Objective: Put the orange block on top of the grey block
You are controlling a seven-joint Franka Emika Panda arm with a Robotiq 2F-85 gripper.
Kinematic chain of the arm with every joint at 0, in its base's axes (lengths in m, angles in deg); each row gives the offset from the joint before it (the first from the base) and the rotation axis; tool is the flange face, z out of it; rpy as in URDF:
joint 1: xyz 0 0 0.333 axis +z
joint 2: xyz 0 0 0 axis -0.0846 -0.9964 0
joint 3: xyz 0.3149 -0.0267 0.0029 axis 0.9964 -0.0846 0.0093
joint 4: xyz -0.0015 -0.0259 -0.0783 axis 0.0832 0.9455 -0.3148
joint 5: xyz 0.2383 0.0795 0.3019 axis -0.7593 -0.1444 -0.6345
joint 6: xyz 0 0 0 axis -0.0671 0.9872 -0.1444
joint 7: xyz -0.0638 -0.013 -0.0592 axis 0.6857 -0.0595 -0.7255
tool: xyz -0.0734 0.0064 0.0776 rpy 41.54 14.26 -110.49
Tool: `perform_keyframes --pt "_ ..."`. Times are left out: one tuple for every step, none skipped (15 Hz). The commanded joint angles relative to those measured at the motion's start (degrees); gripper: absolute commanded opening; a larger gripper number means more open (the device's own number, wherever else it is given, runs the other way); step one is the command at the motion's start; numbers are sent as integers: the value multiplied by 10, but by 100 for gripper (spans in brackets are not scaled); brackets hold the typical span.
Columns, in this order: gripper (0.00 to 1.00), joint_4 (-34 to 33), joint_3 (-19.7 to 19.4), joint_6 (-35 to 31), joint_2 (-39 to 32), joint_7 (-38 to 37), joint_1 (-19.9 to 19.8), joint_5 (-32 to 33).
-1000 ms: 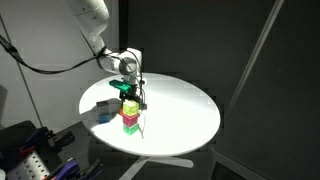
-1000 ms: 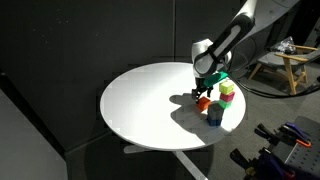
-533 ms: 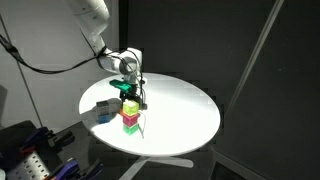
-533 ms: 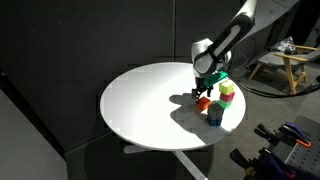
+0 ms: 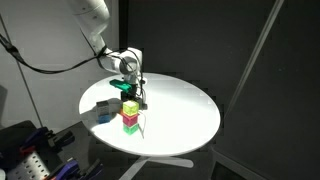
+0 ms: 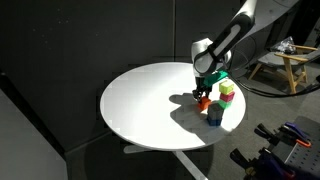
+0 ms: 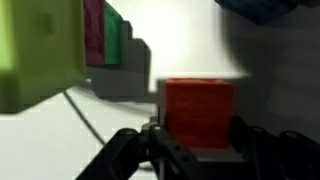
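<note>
gripper [image 6: 203,96] closing on orange block [image 7: 198,108] | lift straight, centre over grey block [image 6: 215,115] near table [image 6: 140,100] edge, lower square

1. The claw [image 7: 197,145] enters from the bottom edge, its dark fingers [image 7: 125,152] closing on the orange block [image 7: 197,108] on the white desk [image 7: 185,40].
2. A blurred yellow-green cube [image 7: 35,55] fills the left, with a magenta cube [image 7: 93,35] beyond it.
3. At top right sits a dark bluish corner, probably the blue block [image 7: 262,8].
</note>
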Motion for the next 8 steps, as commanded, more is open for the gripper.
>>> perform_keyframes --pt "32 -14 -8 22 0 8 8 -4" --pt "31 -13 -8 23 2 7 9 -4" --pt "31 -13 -8 25 4 7 9 -3" --pt "30 -12 -8 27 7 6 10 -3" --pt "30 -12 -8 30 9 7 11 -2" --pt "30 -11 -9 32 12 6 12 -1" --pt "30 -9 -10 33 15 4 14 1" --pt "30 -9 -11 34 16 3 16 2"
